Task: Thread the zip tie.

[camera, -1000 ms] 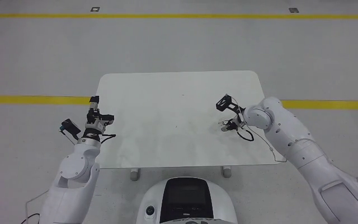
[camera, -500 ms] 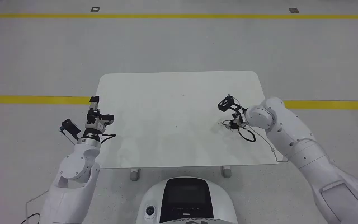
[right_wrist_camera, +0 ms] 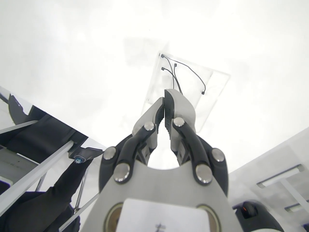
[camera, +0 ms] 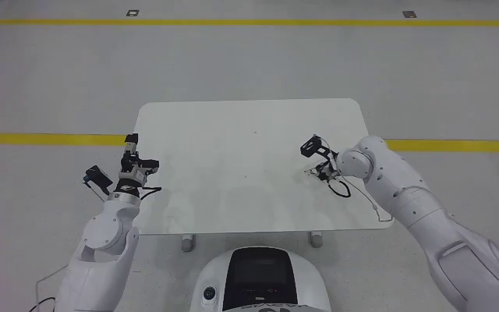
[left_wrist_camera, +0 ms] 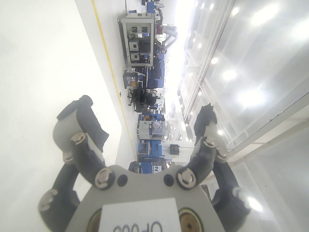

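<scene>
now, tie pickup
right gripper [right_wrist_camera: 164, 102] clenched among ties [right_wrist_camera: 173, 78], left gripper [left_wrist_camera: 144, 107] released; lift slowly, check one follows

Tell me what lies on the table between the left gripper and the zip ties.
Nothing. In the top view the white table is bare from the left gripper across to the zip ties by the right gripper.

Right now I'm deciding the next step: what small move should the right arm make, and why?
Probably a slight lift. The right gripper has its jaws shut where the zip ties run behind them, over the clear sheet; lifting would show whether one is held.
</scene>
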`<state>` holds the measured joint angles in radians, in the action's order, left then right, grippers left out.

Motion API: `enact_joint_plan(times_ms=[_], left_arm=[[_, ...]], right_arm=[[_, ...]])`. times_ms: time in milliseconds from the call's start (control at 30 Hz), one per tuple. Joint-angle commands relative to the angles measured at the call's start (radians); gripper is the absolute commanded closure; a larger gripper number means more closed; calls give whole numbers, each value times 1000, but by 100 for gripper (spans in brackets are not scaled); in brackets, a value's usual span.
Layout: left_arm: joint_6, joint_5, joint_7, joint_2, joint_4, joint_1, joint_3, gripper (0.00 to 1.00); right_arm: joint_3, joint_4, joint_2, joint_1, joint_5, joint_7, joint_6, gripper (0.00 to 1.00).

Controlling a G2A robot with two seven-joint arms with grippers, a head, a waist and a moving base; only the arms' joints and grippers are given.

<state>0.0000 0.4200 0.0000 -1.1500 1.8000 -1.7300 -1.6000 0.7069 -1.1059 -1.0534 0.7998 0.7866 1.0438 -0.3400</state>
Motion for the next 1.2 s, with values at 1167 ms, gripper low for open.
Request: enact_joint_plan(times_ms=[1167], left_arm=[[0,0,0,0,0,0,0,0]], right_arm=[[-230,292,-100,-139,-92,-107,0,85]])
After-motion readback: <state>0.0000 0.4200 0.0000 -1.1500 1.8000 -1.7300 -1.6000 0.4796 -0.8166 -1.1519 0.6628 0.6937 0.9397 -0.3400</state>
